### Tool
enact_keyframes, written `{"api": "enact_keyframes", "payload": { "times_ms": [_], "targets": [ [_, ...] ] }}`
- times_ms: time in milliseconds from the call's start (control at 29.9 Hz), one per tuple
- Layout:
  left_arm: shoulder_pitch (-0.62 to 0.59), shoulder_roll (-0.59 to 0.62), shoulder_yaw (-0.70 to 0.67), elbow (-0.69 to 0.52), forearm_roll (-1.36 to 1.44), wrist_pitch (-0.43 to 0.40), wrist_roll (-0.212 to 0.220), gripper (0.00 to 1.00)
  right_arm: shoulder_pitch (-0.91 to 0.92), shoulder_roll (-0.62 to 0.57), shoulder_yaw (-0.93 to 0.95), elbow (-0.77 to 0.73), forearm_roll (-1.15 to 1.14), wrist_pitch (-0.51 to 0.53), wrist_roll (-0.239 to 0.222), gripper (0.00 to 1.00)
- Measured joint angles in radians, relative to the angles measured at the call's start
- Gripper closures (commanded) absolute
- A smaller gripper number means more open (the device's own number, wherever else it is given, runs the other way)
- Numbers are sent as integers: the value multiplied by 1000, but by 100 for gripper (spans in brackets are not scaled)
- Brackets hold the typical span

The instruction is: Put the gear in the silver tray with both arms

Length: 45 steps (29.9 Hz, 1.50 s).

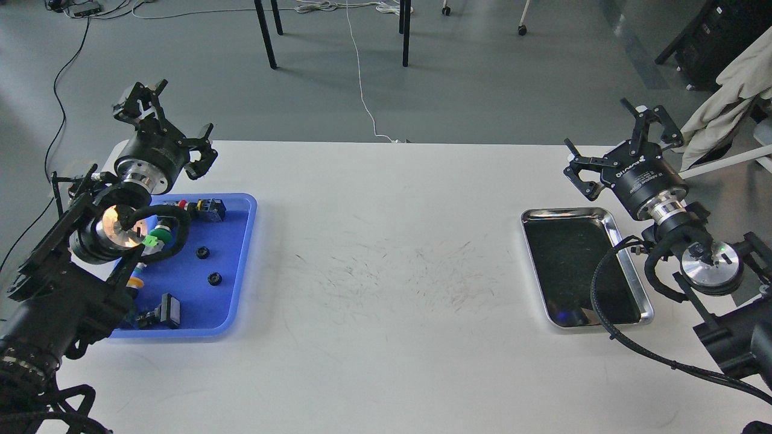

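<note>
Head view, the only one supplied. The white table (pixel 386 253) carries a blue tray (pixel 238 265) at the left and the silver tray (pixel 627 265) at the right, well apart. The silver tray is empty; its dark bottom mirrors the room. Two small black round parts lie loose on the blue tray floor, gear A (pixel 203 252) and gear B (pixel 214 278), near each other and clear of the other components; which one the task means cannot be told. Both read as small, rigid and light, probably toothed at the rim, so a pinch across the outer diameter from above looks the sound hold; they may slide on the smooth plastic if nudged. The left gripper (pixel 172 135) is raised over the tray's far left corner, jaws spread wide, holding nothing. The right gripper (pixel 627 147) stands beyond the silver tray's far right corner, jaws likewise spread and empty. No gear is yet taken. The left arm hides the blue tray's left portion, including parts of a green-capped item (pixel 158 236) and a black block (pixel 169 310). Gear teeth and bores are too small to resolve.
</note>
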Motion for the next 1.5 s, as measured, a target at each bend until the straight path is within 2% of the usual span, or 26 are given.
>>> {"api": "enact_keyframes", "payload": {
  "times_ms": [502,903,1237,1505],
  "targets": [
    [0,0,0,-30,0,-6,-1,2,0,-5,-3,4,-2,-2,1,1],
    [-32,3,2,15,8,-7,9,2,-2,-3,-8,3,-2,-1,1,1],
    [-37,8,91,7,11,-37,2,2,-8,-34,-6,69,-2,-14,1,1],
    [-35,77,103,-6,13,-78,14,2,-13,-55,-5,82,-2,-22,1,1]
  ]
}}
